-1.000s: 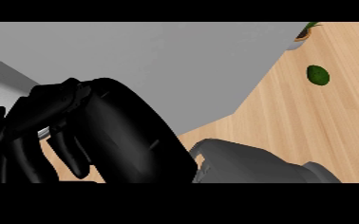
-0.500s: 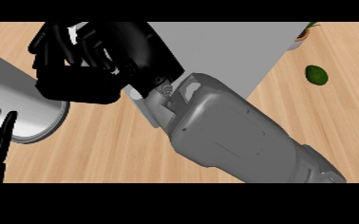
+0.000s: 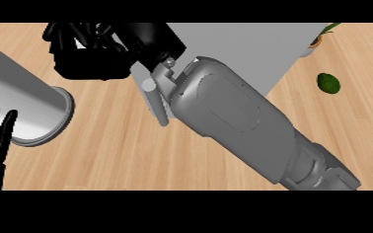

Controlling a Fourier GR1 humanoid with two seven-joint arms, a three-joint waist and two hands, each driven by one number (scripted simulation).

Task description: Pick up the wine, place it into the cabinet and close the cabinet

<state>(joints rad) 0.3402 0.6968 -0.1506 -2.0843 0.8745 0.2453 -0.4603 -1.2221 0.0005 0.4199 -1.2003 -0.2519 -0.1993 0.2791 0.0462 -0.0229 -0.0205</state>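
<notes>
Wood-grain counter (image 3: pixel 131 163) fills most of my one head view, pale planks running to the lower edge of the frame. A grey block, which I take for the cabinet (image 3: pixel 241 44), occupies the upper middle; I cannot see a door or whether it stands open.

My right forearm (image 3: pixel 241 118) comes in from the lower right and crosses diagonally up to the upper left, where my right hand (image 3: pixel 94 54) sits as a dark mass over the counter, just left of the cabinet's grey face. Its fingers look curled inward, but I cannot tell whether they close round anything; the hand hides whatever might be under it.

At the left edge lies a grey cylinder (image 3: pixel 33 108) with a flared round end, tilted across the frame. It may be the wine, though I would not swear to it from this angle. It is apart from my right hand, lower and to the left. A thin dark sliver at the lower left edge is probably my left hand (image 3: pixel 7 133); too little shows to read its fingers.

In the upper right corner a potted plant (image 3: pixel 320 37) peeks in, and a small green fruit (image 3: pixel 328 83) lies on the wood below it, well clear of my arm.

What worries me: if the cylinder is the wine and it is lying loose, a sweep of either arm could roll it away. My forearm also runs close along the cabinet's corner, so a careless swing could knock it.
</notes>
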